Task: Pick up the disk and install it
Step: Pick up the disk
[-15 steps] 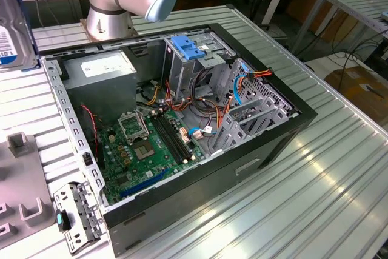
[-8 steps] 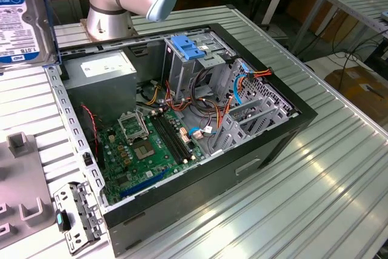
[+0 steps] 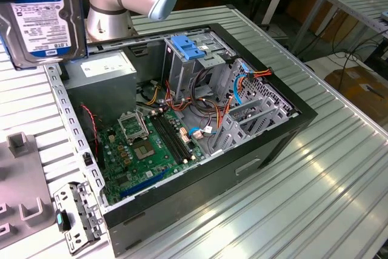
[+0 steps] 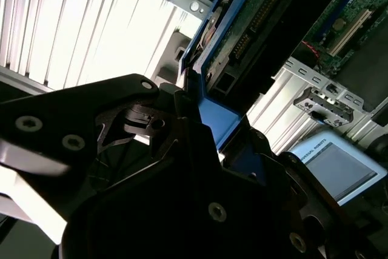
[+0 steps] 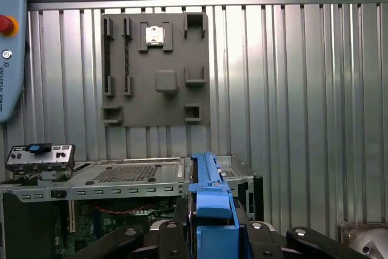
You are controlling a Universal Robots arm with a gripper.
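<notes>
Pincer [image 5: 212,235], clamped on the disk [image 3: 42,16] at ten o'clock of the case [image 3: 273,144], could drop it if the grip slips.

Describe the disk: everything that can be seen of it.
The disk is a flat silver-grey metal drive with a white-and-blue label and blue plastic side rails. It is held in the air, at the exterior view's left of the open computer case, label toward that camera. Its green circuit board shows in the second wrist view. The gripper is shut on its blue-railed edge.
</notes>
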